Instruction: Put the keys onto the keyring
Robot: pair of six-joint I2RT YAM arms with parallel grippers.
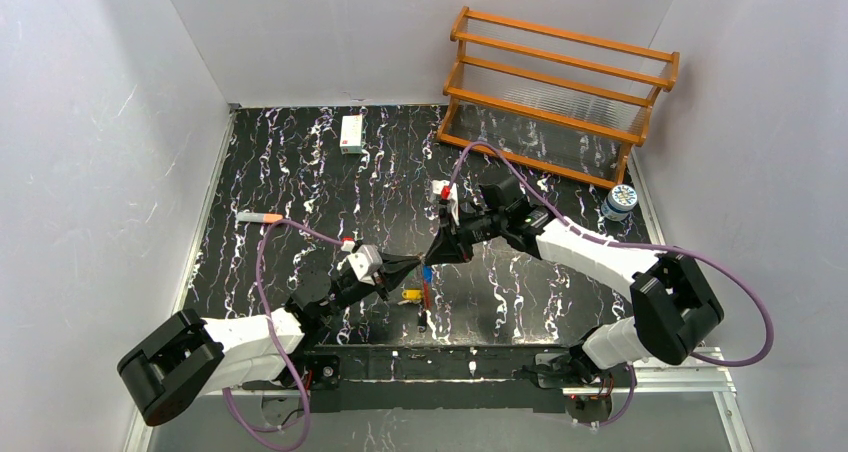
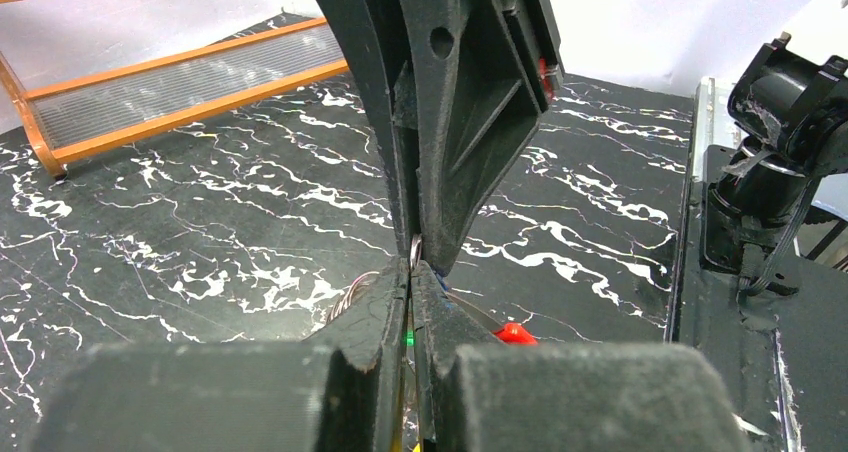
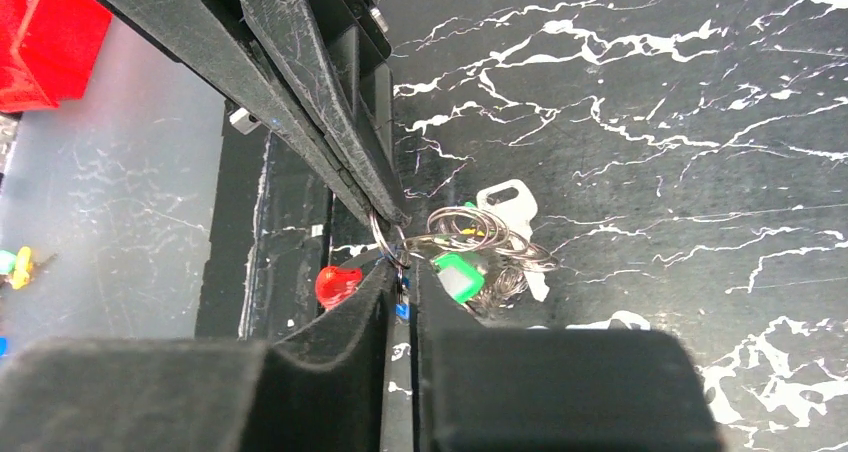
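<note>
right wrist, right gripper (image 3: 403, 280) and left gripper (image 3: 393, 215) pinch keyring (image 3: 462, 224), box (image 1: 351, 133) label unreadable

The left arm (image 1: 240, 334) and the right arm (image 1: 590, 247) both stand on a black bar (image 1: 430, 364). Near each end of the bar, an arm has a big, chunky black joint. Farther from the bar come long, smooth white parts, then smaller black parts. A purple cable (image 1: 262, 272) loops along the left arm. Another purple cable (image 1: 745, 302) loops along the right arm. Farthest from the bar, each arm carries a little white box (image 1: 362, 262) with a red spot. The fingers (image 2: 470, 122) are black and rough, with ribs, triangle dips and a round hole.
</note>
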